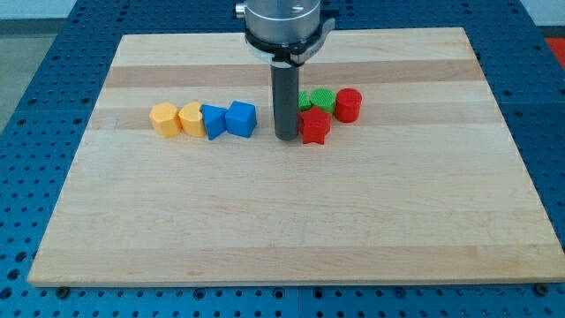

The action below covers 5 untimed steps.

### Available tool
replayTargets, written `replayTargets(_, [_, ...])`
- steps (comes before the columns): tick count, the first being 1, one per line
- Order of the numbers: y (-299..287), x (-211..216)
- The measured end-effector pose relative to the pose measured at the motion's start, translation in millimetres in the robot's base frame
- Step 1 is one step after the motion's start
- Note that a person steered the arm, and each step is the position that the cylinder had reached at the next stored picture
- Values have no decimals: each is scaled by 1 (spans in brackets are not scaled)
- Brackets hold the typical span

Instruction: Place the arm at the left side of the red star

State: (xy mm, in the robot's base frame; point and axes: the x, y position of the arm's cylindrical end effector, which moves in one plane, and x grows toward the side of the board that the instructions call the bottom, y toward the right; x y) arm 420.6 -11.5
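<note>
The red star (315,126) lies a little above the board's middle. My tip (286,137) stands right at its left side, touching or nearly touching it. The dark rod rises from there to the arm's head at the view's top. A green block (322,99) sits just above the star, and another green block (304,99) is partly hidden behind the rod. A red cylinder (349,104) stands to the upper right of the star.
A row of blocks lies to the left of my tip: a blue cube (241,118), a blue block (213,121), a yellow block (191,117) and an orange block (163,117). The wooden board (282,230) rests on a blue perforated table.
</note>
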Motion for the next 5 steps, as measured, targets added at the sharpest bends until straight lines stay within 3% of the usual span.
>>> replayTargets(5, [0, 11])
